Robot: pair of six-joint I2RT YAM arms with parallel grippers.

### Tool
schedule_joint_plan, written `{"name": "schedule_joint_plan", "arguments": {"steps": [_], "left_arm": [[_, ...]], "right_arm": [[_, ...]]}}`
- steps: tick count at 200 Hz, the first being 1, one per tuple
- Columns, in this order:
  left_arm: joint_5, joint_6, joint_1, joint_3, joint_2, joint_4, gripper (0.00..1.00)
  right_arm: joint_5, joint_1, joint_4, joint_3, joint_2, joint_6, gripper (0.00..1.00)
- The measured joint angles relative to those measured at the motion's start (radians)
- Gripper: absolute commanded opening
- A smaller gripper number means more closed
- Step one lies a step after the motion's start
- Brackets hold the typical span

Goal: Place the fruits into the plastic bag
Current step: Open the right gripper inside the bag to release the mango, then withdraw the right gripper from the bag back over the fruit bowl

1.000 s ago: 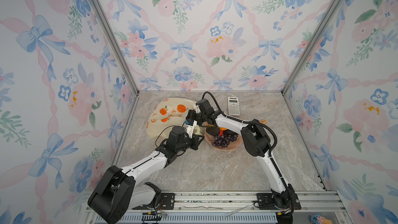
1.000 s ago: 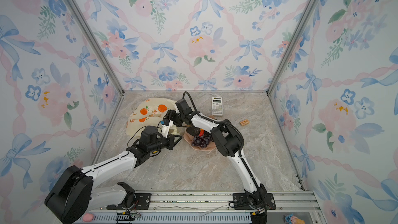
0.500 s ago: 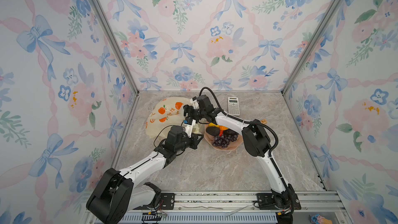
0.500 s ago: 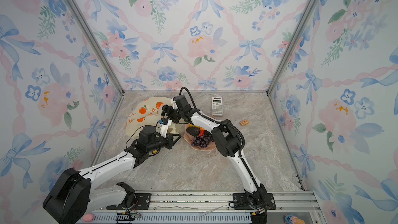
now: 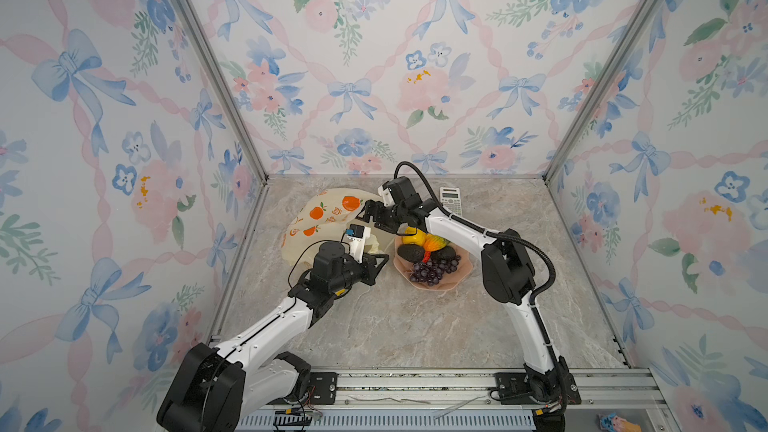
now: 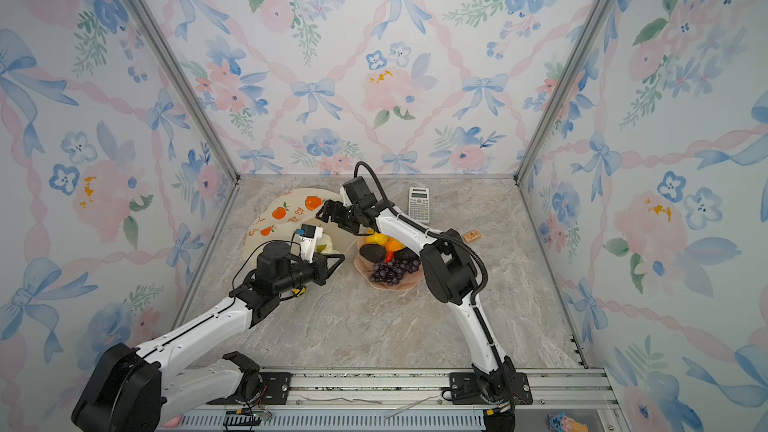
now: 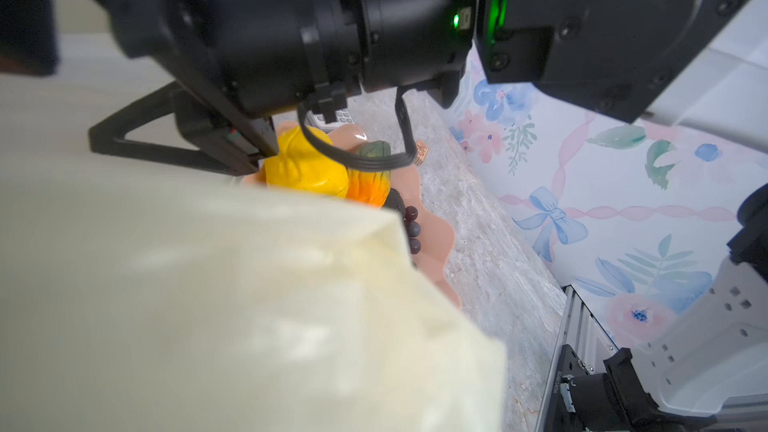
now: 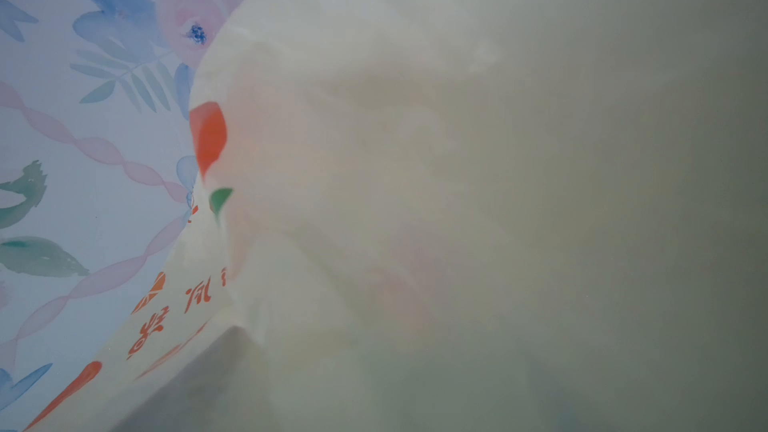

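Note:
The plastic bag (image 5: 322,218), pale yellow with orange prints, lies at the back left. Its film fills the right wrist view (image 8: 457,201) and covers my jaws in the left wrist view (image 7: 208,305). My left gripper (image 5: 383,261) is shut on the bag's near edge, next to the pink plate (image 5: 462,275). My right gripper (image 5: 369,213) stands open at the bag's mouth, with nothing seen between its fingers. On the plate lie the fruits: a yellow one (image 5: 413,236), an orange-green one (image 5: 435,243), two dark avocados (image 5: 408,253) and purple grapes (image 5: 434,271).
A calculator (image 5: 451,200) lies behind the right arm near the back wall. A small wooden tag (image 6: 471,236) sits to the right of the plate. Patterned walls close in three sides. A metal rail (image 5: 415,384) runs along the front edge.
My right gripper has risen a little at the bag's mouth, and its fingers have spread wider. The left gripper has kept its hold and barely moved.

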Motion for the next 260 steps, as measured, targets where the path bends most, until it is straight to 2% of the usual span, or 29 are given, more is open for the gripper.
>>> {"name": "schedule_joint_plan", "arguments": {"steps": [49,82,149,221,260], "left_arm": [[0.003,0.012,0.012,0.000,-0.078,-0.106,0.00],[0.002,0.038,0.033,0.012,-0.108,-0.202,0.00],[0.006,0.082,0.065,0.027,-0.142,-0.299,0.00],[0.023,0.094,0.085,0.027,-0.140,-0.312,0.00],[0.052,0.094,0.115,0.027,-0.117,-0.301,0.00]], "right_arm": [[0.047,-0.101,-0.003,-0.032,-0.075,-0.011,0.92],[0.045,-0.128,-0.002,-0.032,-0.080,-0.011,0.92],[-0.016,-0.128,0.002,-0.098,-0.129,-0.020,0.92],[-0.122,-0.080,0.006,-0.230,-0.325,-0.036,0.92],[-0.177,-0.040,0.059,-0.399,-0.458,-0.017,0.93]]}}
